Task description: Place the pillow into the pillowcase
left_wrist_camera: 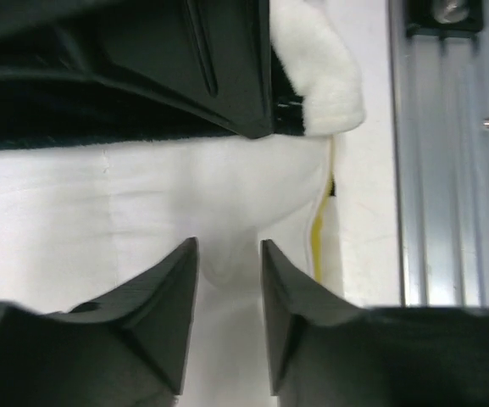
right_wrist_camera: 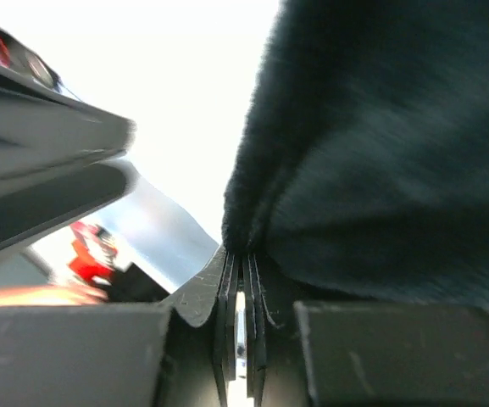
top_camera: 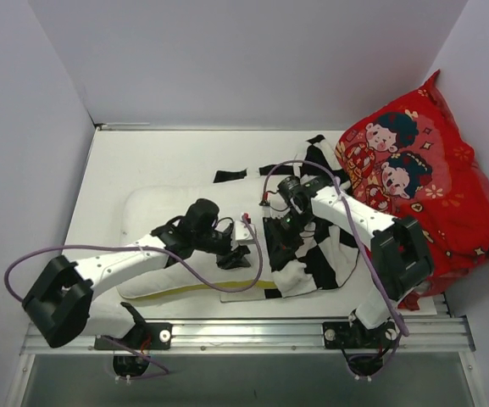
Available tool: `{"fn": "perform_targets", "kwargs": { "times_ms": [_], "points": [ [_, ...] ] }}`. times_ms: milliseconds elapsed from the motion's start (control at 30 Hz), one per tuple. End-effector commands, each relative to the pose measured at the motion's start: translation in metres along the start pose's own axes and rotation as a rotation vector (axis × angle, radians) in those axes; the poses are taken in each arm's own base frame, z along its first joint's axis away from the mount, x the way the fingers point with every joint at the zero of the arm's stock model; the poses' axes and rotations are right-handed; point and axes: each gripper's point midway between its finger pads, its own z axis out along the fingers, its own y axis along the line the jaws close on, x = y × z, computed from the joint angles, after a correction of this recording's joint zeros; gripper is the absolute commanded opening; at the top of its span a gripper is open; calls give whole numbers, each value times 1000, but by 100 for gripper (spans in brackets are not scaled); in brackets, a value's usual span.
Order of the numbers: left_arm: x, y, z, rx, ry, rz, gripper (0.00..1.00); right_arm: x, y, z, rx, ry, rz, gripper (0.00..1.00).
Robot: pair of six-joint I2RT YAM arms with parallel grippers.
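pinching the pillowcase (right_wrist_camera: 380,153) edge, your right gripper (right_wrist_camera: 242,254) is clamped on it, likely to keep the mouth lifted. your left gripper (left_wrist_camera: 227,246) sits unclenched over the pillow (left_wrist_camera: 142,195), which lies just left of the pillowcase, ready to regrip.

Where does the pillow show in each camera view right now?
Top external: the pillow lies left of centre on the table.
Left wrist: the pillow fills the middle of the picture.
Right wrist: not identifiable; only dark pillowcase fabric is pinched in the jaws.
Shared landmark: the pillow's yellow edge band, at right in the left wrist view.
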Motion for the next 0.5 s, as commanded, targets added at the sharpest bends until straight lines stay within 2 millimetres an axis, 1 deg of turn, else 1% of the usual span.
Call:
{"fn": "perform_targets", "kwargs": {
  "times_ms": [0,33,67,100,133,167,200,233,267,300,333,367,400,433,467],
  "points": [
    [-43,-17,-37,58,-116,-20,50,34,8,0,-14,88,-200,1],
    [-45,-4,-52,26,-123,-61,56,39,9,2,-9,102,-234,2],
    [-53,5,-63,0,-140,-77,58,43,8,4,14,106,-255,2],
    [-57,15,-74,-33,-146,-98,61,53,5,10,26,137,-357,2],
    [-68,44,-95,-117,-177,-117,64,57,1,11,52,141,-396,2],
    [-69,57,-102,-148,-183,-135,65,61,-3,13,66,152,-425,2],
    [-61,71,-103,-167,-168,-174,66,69,-12,16,78,177,-445,2],
    [-64,88,-110,-202,-172,-179,68,73,-15,16,83,180,-458,2],
    [-55,107,-116,-244,-154,-183,68,75,-19,15,95,186,-466,3],
    [-36,124,-109,-250,-115,-224,69,78,-20,14,99,191,-476,8],
    [-27,137,-107,-262,-92,-206,70,75,-18,9,100,177,-515,16],
    [-30,155,-110,-281,-88,-186,71,73,-18,3,119,178,-525,25],
    [-8,168,-97,-256,-48,-230,72,68,-14,-4,124,163,-533,40],
    [-6,175,-93,-231,-54,-217,75,42,0,-21,125,88,-564,45],
    [-14,192,-95,-238,-63,-191,83,30,3,-35,136,49,-537,51]
  ]
}}
